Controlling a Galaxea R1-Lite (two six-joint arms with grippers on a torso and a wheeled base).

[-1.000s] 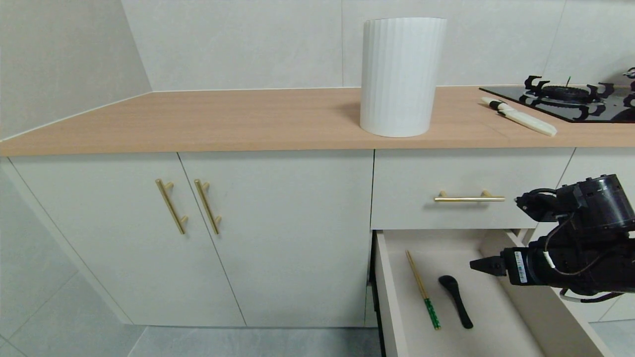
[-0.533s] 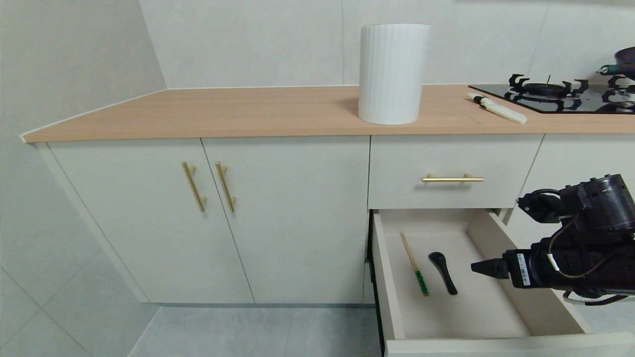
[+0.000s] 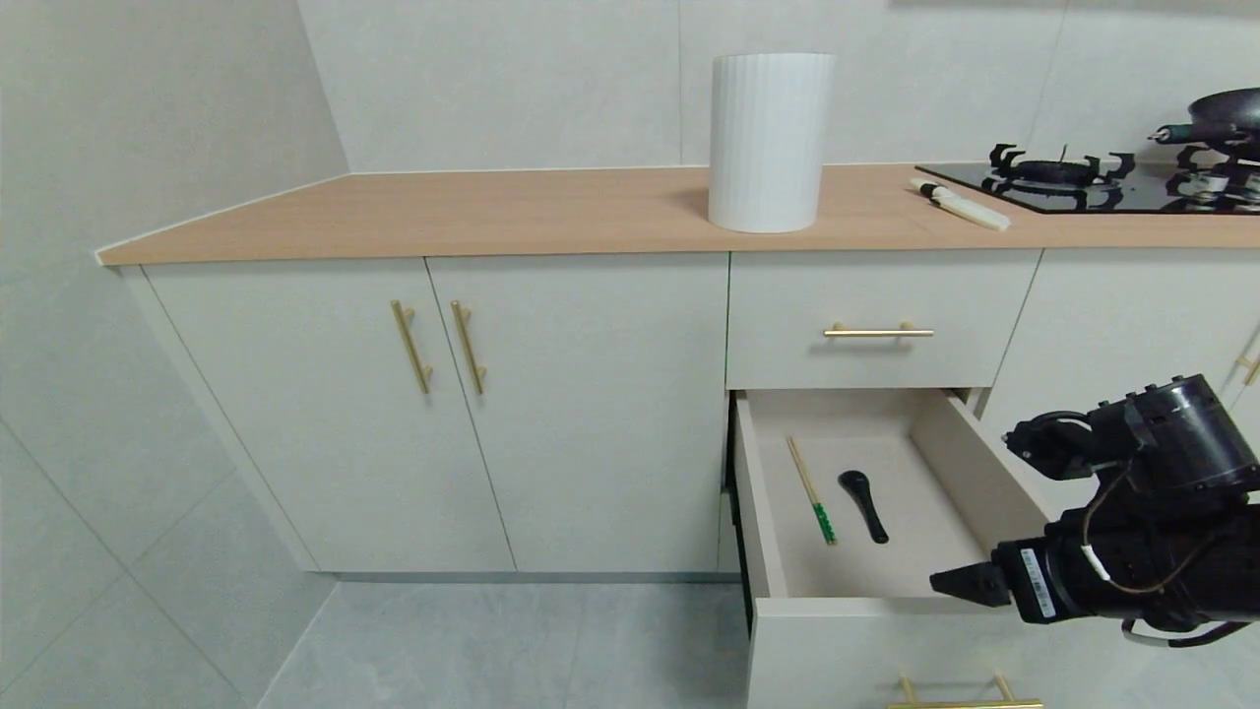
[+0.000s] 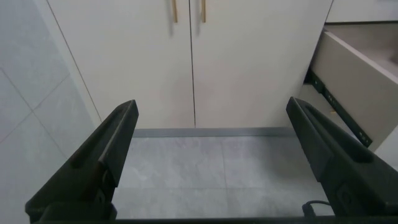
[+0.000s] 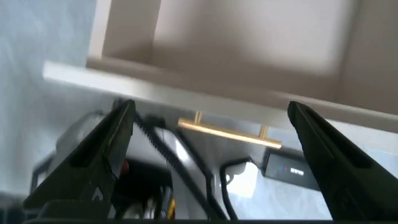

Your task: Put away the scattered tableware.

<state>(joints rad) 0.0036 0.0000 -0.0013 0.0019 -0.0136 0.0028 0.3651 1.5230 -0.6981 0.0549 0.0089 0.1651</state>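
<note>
Beige laminate lines the open lower drawer [image 3: 975, 478], pulled out of the pale cabinet front below a shut upper drawer [image 3: 876, 290] with a slim brass bar handle [image 3: 878, 333]. On the drawer floor lie a pair of wooden chopsticks with green ends [image 3: 809, 489] and a black plastic spoon [image 3: 863, 504], side by side and near each other, the chopsticks closer to the drawer's left wall.

The right gripper [image 3: 970, 583] hangs at the front right corner of the drawer, just above its front panel. The right wrist view shows its jaws spread wide with nothing between them, over the panel's top edge and the brass handle on the drawer front [image 5: 227, 134]. The left gripper [image 4: 211, 107] sits low, facing the pale double cupboard doors [image 4: 186, 62] and the grey tiled floor [image 4: 205, 174]; its jaws are also spread and empty.

On the light wooden countertop [image 3: 492, 212] stands a tall white ribbed cylindrical container [image 3: 766, 143], upright. To its right a cream knife with a dark band [image 3: 960, 204] lies flat, just beside the black glass gas hob [image 3: 1073, 187], where a dark pan [image 3: 1226, 108] rests on the far burner.
</note>
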